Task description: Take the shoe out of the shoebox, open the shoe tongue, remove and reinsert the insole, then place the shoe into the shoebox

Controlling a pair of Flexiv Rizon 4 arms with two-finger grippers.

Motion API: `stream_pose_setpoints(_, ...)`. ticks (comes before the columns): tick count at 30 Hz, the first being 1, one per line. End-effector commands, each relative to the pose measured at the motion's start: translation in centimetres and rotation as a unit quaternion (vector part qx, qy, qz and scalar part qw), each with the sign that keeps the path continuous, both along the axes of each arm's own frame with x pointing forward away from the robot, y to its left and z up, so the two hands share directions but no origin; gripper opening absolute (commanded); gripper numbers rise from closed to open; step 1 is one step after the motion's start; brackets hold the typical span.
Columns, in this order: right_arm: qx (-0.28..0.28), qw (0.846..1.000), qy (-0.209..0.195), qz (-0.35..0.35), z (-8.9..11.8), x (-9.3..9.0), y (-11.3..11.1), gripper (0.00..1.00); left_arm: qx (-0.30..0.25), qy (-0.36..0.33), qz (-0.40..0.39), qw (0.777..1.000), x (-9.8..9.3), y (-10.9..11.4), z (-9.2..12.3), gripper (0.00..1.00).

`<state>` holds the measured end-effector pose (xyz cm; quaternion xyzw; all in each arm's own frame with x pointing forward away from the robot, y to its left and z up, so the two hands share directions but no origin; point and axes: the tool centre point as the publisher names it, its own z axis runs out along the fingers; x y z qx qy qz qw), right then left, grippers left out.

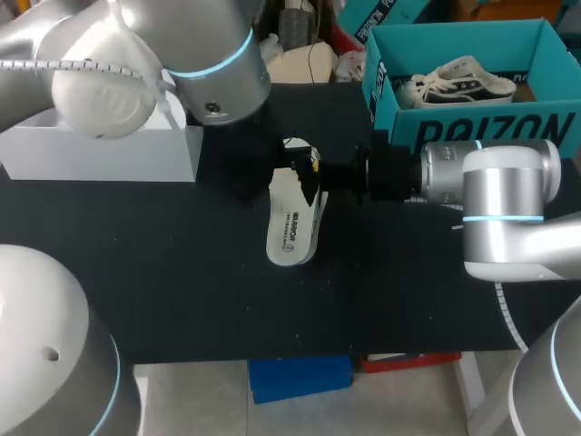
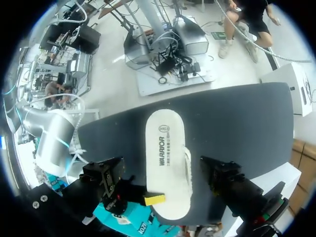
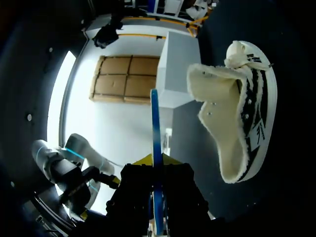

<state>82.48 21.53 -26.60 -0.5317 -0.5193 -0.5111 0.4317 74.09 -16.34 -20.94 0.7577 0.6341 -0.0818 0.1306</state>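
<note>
The right gripper is pressed together on one end of the insole, holding it flat above the shoe, which sits sole-down on the table. The left gripper hangs over both, spread wide and touching nothing. Reinsertion looks like the step in hand. The free end should probably tip into the opening and slide toward the toe while the left gripper steadies the shoe.
</note>
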Motion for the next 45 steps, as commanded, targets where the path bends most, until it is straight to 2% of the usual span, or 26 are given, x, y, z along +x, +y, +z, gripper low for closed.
stream_pose_setpoints(1,-0.001,1.000,0.000,-0.001,0.0,0.0,0.1,0.00,-0.307,0.032,-0.024,0.951,-0.2,3.3,-1.6,1.00)
stream_pose_setpoints(21,-0.001,1.000,0.000,-0.001,0.0,0.0,0.1,0.00,-0.307,0.032,-0.024,0.951,-0.2,3.3,-1.6,1.00)
stream_pose_setpoints(25,-0.001,1.000,0.000,-0.001,0.0,0.0,0.1,0.00,-0.372,0.037,-0.022,0.927,0.2,3.4,-2.3,1.00)
stream_pose_setpoints(34,-0.001,1.000,0.000,-0.001,0.0,0.0,0.1,0.00,-0.456,0.028,0.001,0.890,1.9,3.6,-3.6,1.00)
stream_pose_setpoints(43,-0.001,1.000,0.000,-0.001,0.0,0.0,0.1,0.00,-0.520,0.033,0.010,0.854,3.5,2.4,-5.3,1.00)
stream_pose_setpoints(45,-0.001,1.000,0.000,-0.001,0.0,0.0,0.1,0.00,-0.559,0.028,0.023,0.829,4.2,2.3,-5.2,1.00)
